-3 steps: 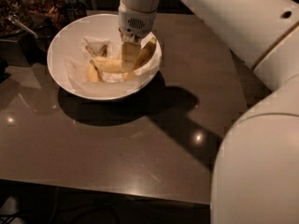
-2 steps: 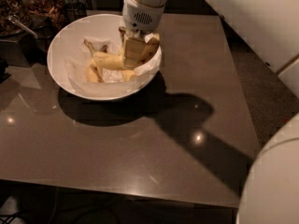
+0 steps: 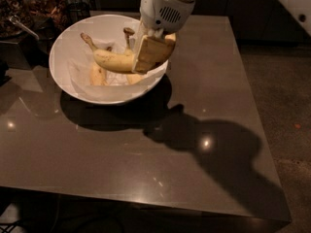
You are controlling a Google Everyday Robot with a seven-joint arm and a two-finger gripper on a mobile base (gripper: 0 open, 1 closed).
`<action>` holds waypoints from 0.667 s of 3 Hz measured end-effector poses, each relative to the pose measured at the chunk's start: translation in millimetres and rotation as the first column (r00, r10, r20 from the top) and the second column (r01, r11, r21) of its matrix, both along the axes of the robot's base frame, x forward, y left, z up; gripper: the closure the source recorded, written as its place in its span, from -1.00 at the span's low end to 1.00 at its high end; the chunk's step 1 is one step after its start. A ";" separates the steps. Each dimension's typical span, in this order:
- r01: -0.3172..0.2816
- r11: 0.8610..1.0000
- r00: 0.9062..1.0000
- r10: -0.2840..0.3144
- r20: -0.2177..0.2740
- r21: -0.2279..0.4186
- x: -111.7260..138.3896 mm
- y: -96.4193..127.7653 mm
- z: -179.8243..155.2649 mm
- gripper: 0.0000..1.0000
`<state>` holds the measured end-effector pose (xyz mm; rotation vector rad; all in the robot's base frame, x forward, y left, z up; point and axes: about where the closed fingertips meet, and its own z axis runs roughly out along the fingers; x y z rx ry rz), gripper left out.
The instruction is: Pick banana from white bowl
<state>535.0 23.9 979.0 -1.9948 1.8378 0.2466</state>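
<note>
The white bowl [image 3: 87,89] stands at the back left of the dark table. My gripper [image 3: 148,55] hangs over the bowl's right side, shut on the banana [image 3: 112,59]. The banana is long, curved and pale yellow, its thin brownish stem pointing up-left, and it is held lifted above the bowl's bottom. Shorter bananas [image 3: 97,74] and crinkled white paper stay in the bowl below it.
The dark table [image 3: 146,149] stretches toward the front and right, with its edge at the front. Dark clutter and containers [image 3: 29,8] stand behind the bowl at the back left. The floor [image 3: 286,91] lies to the right of the table.
My gripper has risen from the bottom of the bowl with the banana in it. The banana now hangs above the other bananas.
</note>
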 end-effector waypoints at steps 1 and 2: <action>0.014 0.999 1.000 -0.015 0.009 0.053 -54.6 -15.9 11.7 1.00; 0.016 0.999 1.000 -0.017 0.008 0.052 -56.2 -17.0 11.3 1.00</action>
